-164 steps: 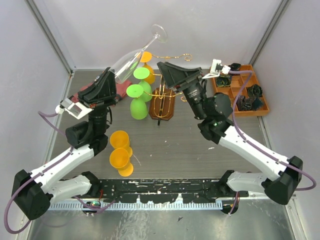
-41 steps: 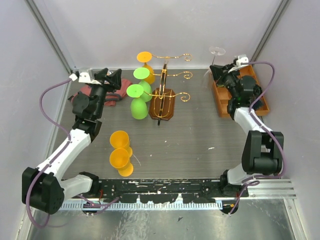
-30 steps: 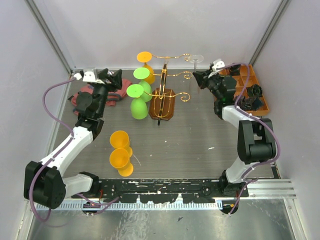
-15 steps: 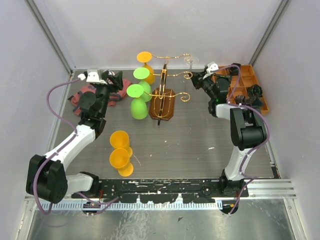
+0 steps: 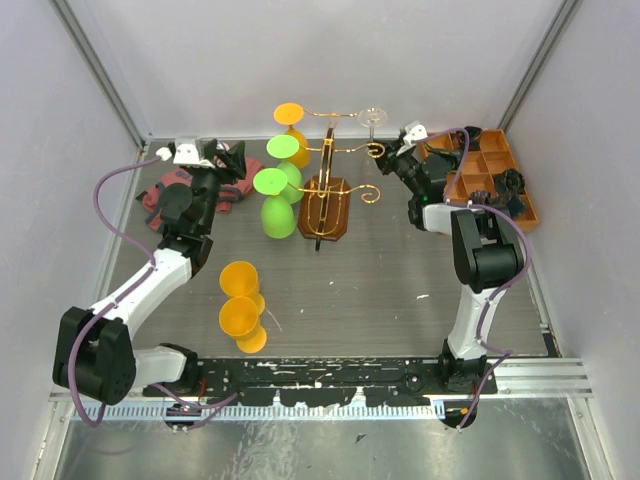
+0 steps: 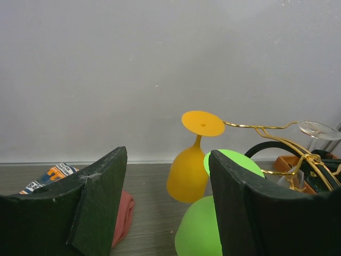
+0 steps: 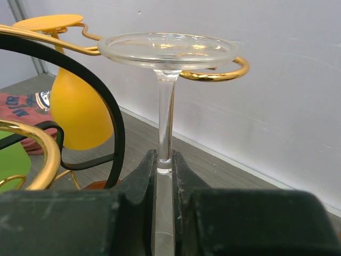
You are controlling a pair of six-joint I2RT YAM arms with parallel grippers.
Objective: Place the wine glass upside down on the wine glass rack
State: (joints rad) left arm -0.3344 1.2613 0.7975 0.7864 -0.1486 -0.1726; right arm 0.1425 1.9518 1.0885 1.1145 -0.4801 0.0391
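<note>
Right wrist view first. Got the right gripper clamped on the thin clear stem of the wine glass, pads pressed in from both sides. Round foot sitting up above the fingertips, bowl somewhere down below them and out of sight, so flipped upside down for sure.

Right above the pincer, just behind the foot: a gold scroll arm of the wine glass rack. Touching the foot's far rim or just shy of it? Can't tell from here. Off to the pincer's left, an orange glass hanging upside down, plus the black arched bar.

Over on the other side, nothing between the fingers of the left gripper. Spread wide, parked well away from the action, just staring at a green glass and the rack ahead of it.

Reckon that makes this the hanging step: glass brought up to the scroll end, not yet seated.

Next move, probably: nudge the stem forward from the pincer into the arm's gap until the foot sits over the wire, ease down so the foot takes the weight, only then let go. Calls for keeping the stem dead upright and centred. Otherwise, decent chance of clipping the scroll or dropping off one side.
</note>
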